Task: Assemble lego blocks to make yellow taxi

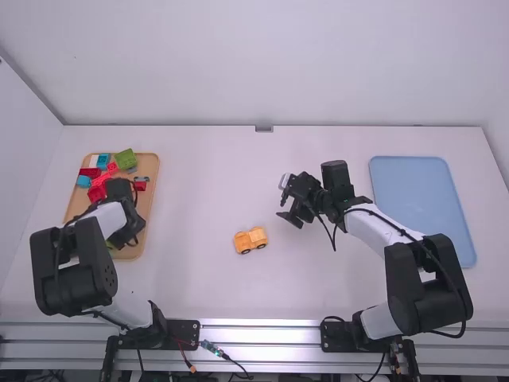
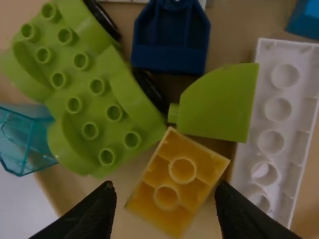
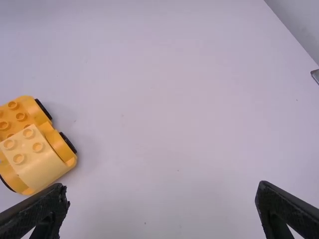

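On the white table (image 1: 199, 183), has left claw (image 1: 134, 239) spread at a yellow brick (image 2: 174, 181) in the left tray (image 1: 146, 208); has right claw (image 1: 286, 200) parted, empty, right of and farther than the taxi (image 1: 251, 240) near mid-table.

Yellow car (image 1: 250, 239) and loose yellow brick (image 2: 175, 188).
In high view, the car stands on wheels, lower middle; the brick lies studs down, at left.
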